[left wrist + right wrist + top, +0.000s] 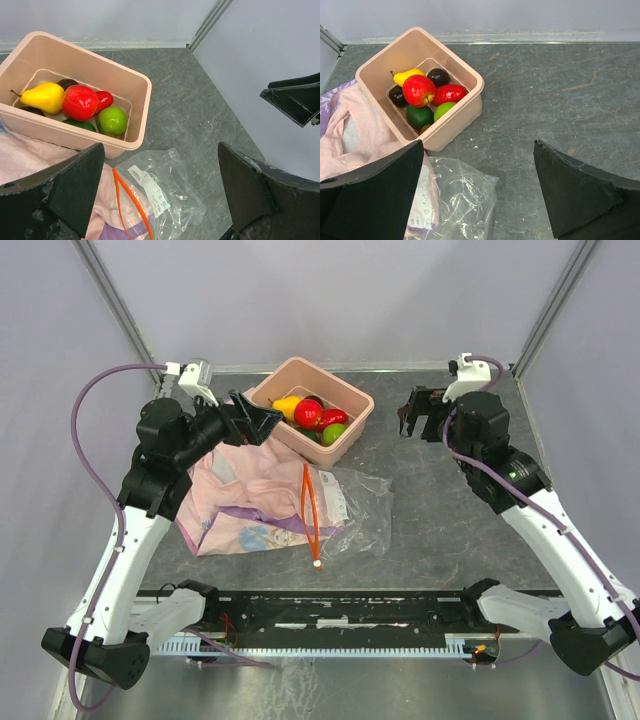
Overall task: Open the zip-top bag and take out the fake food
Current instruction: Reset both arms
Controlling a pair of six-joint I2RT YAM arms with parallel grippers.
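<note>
My left jaws stand wide apart and hold nothing. They hang over the pink-and-purple cloth (245, 505), just beside the left wall of the salmon-pink tub (355, 435). My right jaws are also spread and bare. They hang above the grey desk (450, 500), on the right of the tub and apart from it.

The zip-top bag (345, 510) lies flat on the desk in front of the tub, nearer to my bases than either set of jaws, and touches neither. Its left part overlaps the cloth. Its orange-red zip strip (311, 510) runs from close by the tub toward the near edge and ends at the small white slider (317, 563). I cannot tell whether the zip is parted. I see a white label through the clear plastic and no fruit inside.

From my left wrist the bag sits low in the gap between my two fingers (75, 185), with the zip strip closer to the left one. From my right wrist it lies at the lower left, right beside my left finger (375, 200).

The fake food (315, 418) is all in the tub: a yellow pear (287, 405), a red apple (308, 413), a red pepper (331, 418), a green apple (334, 433), a darker green fruit (419, 116) and two dark purple-brown pieces (438, 76).
</note>
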